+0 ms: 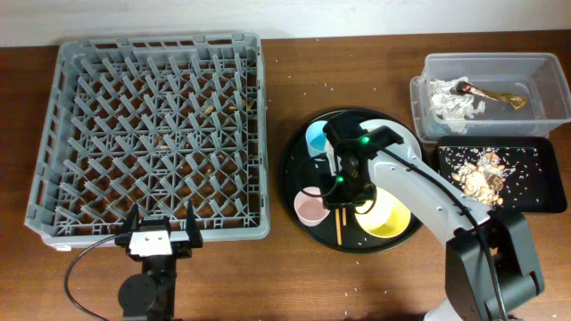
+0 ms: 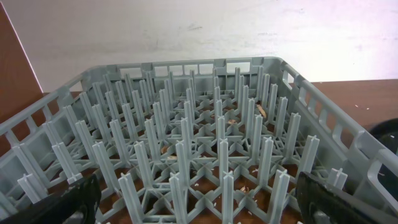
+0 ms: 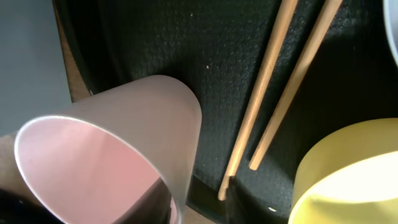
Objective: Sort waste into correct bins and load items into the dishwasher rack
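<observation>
Biggest first: dishwasher rack (image 1: 152, 45), grey, on the left half of the tabletop, no dishes among its pegs, only stray crumbs on the lattice floor. Next, round black tray (image 1: 294, 169), right of the rack, carrying the dishes to be loaded. Then clear tub (image 1: 491, 59) at the far right with crumpled napkins (image 1: 451, 98) and wrapper (image 1: 492, 93) inside, and just in front of it shallow black tray (image 1: 535, 192) strewn with food scraps (image 1: 477, 174). On the round tray: yellow bowl (image 1: 388, 221) near right, pink cup (image 1: 311, 208) near left, light blue cup (image 1: 316, 136) far left, chopsticks (image 3: 262, 81) side by side between pink cup and bowl. White plate mostly hidden under the right arm. Right end effector (image 1: 343, 183) low over the round tray, between the cups; partly open; closing or not, cannot tell. Left end effector (image 1: 162, 220) at the rack's near edge, spread wide, grasping nothing. Probably pink cup or chopsticks next. Cup likely light, rigid, smooth-walled: best pinched across the rim, one finger inside. Chopsticks likely very light, stiff, prone to rolling: best taken at mid-length, both together
</observation>
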You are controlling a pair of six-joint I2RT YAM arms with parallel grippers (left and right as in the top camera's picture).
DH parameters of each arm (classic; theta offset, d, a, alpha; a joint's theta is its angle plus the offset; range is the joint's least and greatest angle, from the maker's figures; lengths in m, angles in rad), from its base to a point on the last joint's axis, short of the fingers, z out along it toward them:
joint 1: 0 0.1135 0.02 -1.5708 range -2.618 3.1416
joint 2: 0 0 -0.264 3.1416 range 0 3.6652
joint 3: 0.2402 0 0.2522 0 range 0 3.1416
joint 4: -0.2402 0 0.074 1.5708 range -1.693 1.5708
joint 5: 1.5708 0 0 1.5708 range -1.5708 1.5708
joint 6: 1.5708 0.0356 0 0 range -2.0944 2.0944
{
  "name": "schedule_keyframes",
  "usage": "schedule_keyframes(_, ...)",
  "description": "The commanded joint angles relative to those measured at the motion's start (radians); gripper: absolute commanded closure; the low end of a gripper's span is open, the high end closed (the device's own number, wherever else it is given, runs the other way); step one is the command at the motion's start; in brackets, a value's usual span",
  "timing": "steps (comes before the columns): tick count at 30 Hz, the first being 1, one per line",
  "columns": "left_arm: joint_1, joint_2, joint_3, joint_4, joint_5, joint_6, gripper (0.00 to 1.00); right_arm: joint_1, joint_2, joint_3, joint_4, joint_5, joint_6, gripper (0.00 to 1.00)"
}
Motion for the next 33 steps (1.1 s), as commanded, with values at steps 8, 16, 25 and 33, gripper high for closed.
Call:
schedule_keyframes(8, -0.006, -0.004, -0.005, -0.002, 0.014, 0.016, 0.01, -0.07, -0.149, 0.115, -0.091, -0.104, -0.118, 0.96)
schedule_keyframes(16, -0.006, 0.096, 0.15, 0.104, 0.158, -0.192, 0.01, -0.37, -0.35, 0.207, -0.089, -0.148, -0.121, 0.96)
schedule_keyframes(25, -0.007, 0.874, 0.692, 0.104, 0.522, -0.259, 0.01, -0.378, -0.35, 0.207, -0.037, -0.189, -0.113, 0.96)
schedule_keyframes(33, -0.056, 1.402, 0.79, 0.444, 1.007, -0.838, 0.01, -0.375, -0.335, 0.206, 0.049, -0.251, -0.071, 0.96)
